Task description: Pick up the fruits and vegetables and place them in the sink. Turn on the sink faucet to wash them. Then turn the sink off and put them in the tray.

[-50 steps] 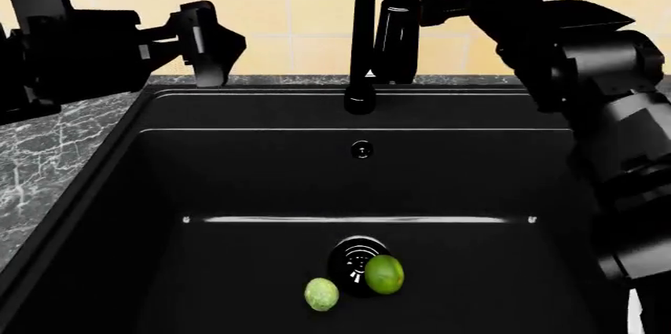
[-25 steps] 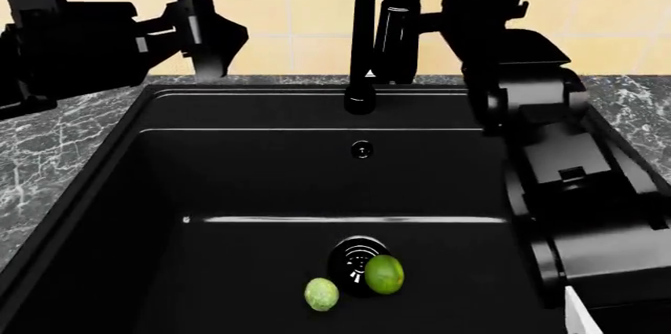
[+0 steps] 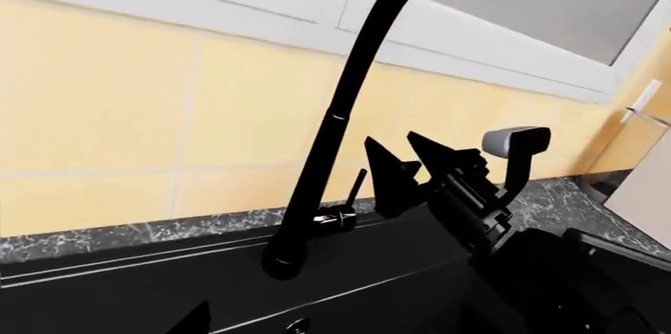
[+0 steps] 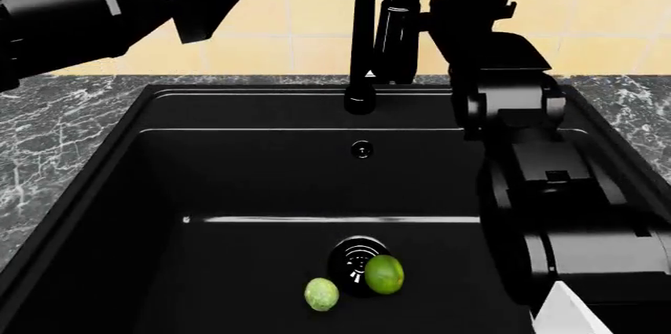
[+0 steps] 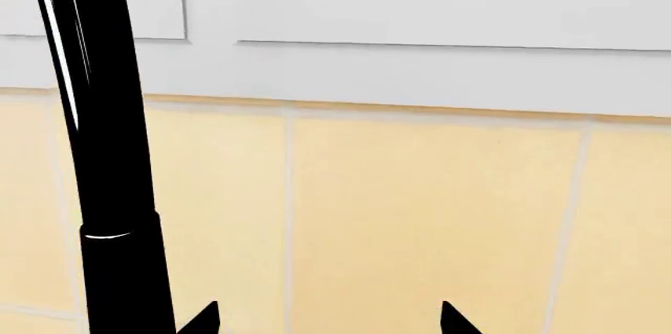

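Yellow tiled wall runs behind a grey marbled countertop, and set into that counter we see the sink, a deep matte black basin. On its floor lie the two green balls: the lime rests against the round drain, and the paler leafy sprout ball sits just beside the lime, toward our left arm's side, very close to it or touching. A small overflow hole shows on the back wall of the basin.

Behind the basin rises the sink faucet, glossy black, with its slim pipe and thicker spray head side by side. Our right gripper is raised just beside the faucet, its jaws spread apart with nothing between them; in the right wrist view the two finger points frame bare tile next to the faucet's spray head. Our left gripper hangs above the counter's back corner, well apart from the faucet; whether it is parted or closed we cannot tell.
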You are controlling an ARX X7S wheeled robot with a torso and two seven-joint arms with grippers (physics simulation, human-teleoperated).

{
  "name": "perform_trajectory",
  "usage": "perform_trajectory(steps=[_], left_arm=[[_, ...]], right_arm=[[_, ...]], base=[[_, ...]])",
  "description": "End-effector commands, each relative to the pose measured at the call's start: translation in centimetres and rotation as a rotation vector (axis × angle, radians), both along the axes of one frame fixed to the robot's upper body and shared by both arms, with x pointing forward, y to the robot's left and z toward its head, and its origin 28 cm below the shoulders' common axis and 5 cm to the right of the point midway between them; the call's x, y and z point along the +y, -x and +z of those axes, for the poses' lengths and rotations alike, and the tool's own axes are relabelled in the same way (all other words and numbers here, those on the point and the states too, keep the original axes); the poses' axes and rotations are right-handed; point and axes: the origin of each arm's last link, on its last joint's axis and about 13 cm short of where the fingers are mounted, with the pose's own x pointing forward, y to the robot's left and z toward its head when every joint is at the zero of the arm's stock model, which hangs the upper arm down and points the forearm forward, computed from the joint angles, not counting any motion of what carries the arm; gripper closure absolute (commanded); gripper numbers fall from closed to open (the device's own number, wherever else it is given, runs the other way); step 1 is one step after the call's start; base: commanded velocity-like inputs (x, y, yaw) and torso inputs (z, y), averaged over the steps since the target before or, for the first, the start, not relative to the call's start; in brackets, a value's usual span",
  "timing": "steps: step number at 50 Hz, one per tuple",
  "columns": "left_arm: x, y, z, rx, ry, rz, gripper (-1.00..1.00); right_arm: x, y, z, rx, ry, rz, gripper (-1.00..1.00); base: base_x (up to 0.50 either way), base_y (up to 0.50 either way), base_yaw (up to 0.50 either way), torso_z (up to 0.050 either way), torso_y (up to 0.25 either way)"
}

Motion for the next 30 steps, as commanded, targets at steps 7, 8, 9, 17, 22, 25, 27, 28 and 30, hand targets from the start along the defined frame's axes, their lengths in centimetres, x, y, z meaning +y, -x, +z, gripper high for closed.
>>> perform_trajectory(steps=[7, 8, 9, 17, 22, 25, 27, 28, 30], left_arm=[[0.02, 0.26, 0.31, -0.031, -0.016, -0.018, -1.00], [0.01, 0.24, 0.32, -0.031, -0.018, -0.017, -1.00], [0.01, 0.23, 0.33, -0.031, -0.019, -0.017, -1.00], [0.11, 0.28, 0.44, -0.034, -0.025, -0.005, -1.00], [0.19, 0.30, 0.51, -0.037, -0.028, 0.002, -1.00], [0.19, 0.34, 0.55, -0.038, -0.029, 0.004, -1.00], [0.18, 0.35, 0.60, -0.039, -0.029, 0.004, -1.00], [0.17, 0.34, 0.62, -0.039, -0.029, 0.004, -1.00], [0.16, 0.31, 0.64, -0.040, -0.030, 0.004, -1.00]], right_arm=[[0.22, 0.00, 0.44, -0.001, 0.014, 0.009, -1.00], [0.21, 0.00, 0.44, -0.001, 0.015, 0.009, -1.00], [0.20, 0.00, 0.44, 0.000, 0.016, 0.009, -1.00], [0.34, 0.01, 0.49, 0.004, 0.026, 0.015, -1.00], [0.40, 0.02, 0.59, 0.005, 0.034, 0.018, -1.00], [0.35, 0.02, 0.63, 0.007, 0.037, 0.017, -1.00], [0.33, 0.02, 0.65, 0.008, 0.040, 0.015, -1.00], [0.31, 0.02, 0.66, 0.008, 0.040, 0.012, -1.00], [0.27, 0.03, 0.65, 0.009, 0.042, 0.007, -1.00]], base=[[0.00, 0.00, 0.00, 0.000, -0.073], [0.00, 0.00, 0.00, 0.000, -0.121], [0.00, 0.00, 0.00, 0.000, -0.123], [0.00, 0.00, 0.00, 0.000, -0.128], [0.00, 0.00, 0.00, 0.000, -0.129], [0.00, 0.00, 0.00, 0.000, -0.129], [0.00, 0.00, 0.00, 0.000, -0.129], [0.00, 0.00, 0.00, 0.000, -0.131], [0.00, 0.00, 0.00, 0.000, -0.129]])
